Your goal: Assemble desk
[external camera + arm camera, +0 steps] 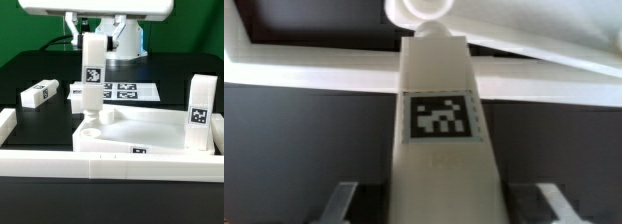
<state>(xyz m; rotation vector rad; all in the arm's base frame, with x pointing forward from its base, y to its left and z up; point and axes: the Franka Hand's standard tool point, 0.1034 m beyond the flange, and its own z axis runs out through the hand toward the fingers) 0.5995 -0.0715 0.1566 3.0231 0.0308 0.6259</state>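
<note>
one leg (91,75) is clamped upright in the gripper (90,38), its foot at the corner socket (90,126) of the desk top (150,135); i'd hold it plumb, centre it, then press straight down.

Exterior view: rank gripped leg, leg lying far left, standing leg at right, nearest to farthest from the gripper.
1. Gripped leg: upright, held in the gripper.
2. Lying leg: on the table, exterior view's left.
3. Standing leg: exterior view's right.
</note>
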